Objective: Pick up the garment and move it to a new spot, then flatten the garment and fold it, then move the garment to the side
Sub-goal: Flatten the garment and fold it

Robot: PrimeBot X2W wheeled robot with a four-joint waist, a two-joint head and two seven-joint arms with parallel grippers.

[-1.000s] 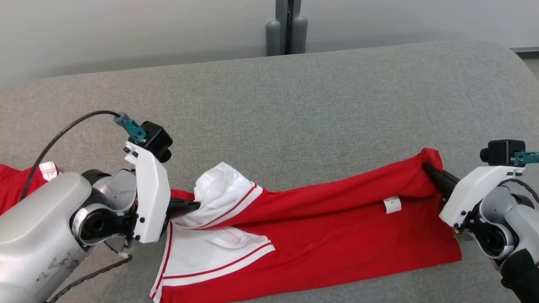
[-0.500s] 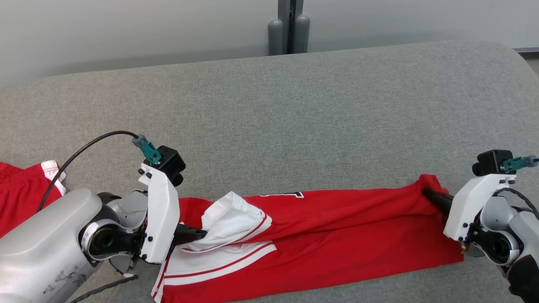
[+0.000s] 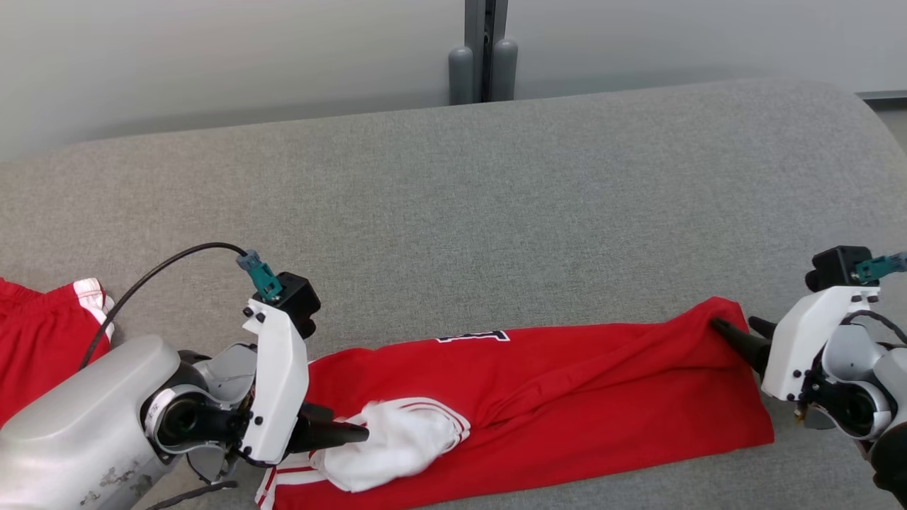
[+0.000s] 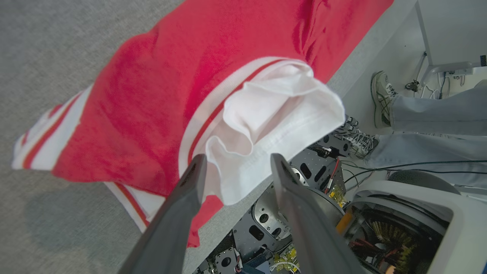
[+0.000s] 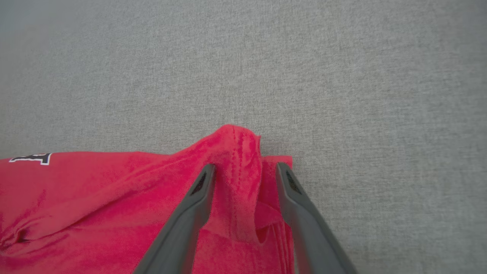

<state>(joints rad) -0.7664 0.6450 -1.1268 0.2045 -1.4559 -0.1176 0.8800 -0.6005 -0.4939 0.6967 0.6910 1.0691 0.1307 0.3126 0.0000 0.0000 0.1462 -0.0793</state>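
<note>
The red garment (image 3: pixel 567 382) lies folded lengthwise along the front of the grey padded table (image 3: pixel 496 212), with black lettering at its far edge. Its white sleeve (image 3: pixel 404 439) with red stripes is bunched at the left end. My left gripper (image 3: pixel 358 433) points right into that sleeve. In the left wrist view, my left gripper (image 4: pixel 237 160) stands open with the loose white sleeve (image 4: pixel 274 110) between its fingers. My right gripper (image 3: pixel 740 331) is at the garment's right corner. In the right wrist view, my right gripper (image 5: pixel 246 169) is open astride a raised red ridge of the garment (image 5: pixel 236 152).
Another red and white cloth (image 3: pixel 35 340) lies at the table's far left. A grey post (image 3: pixel 482 49) stands behind the table. Past the table's front edge, the left wrist view shows a person's shoe (image 4: pixel 382 99) and trouser legs, and my own base.
Both grippers have opened and let go of the garment. The lifted edge and the white sleeve have come down onto the table, nearer the front.
</note>
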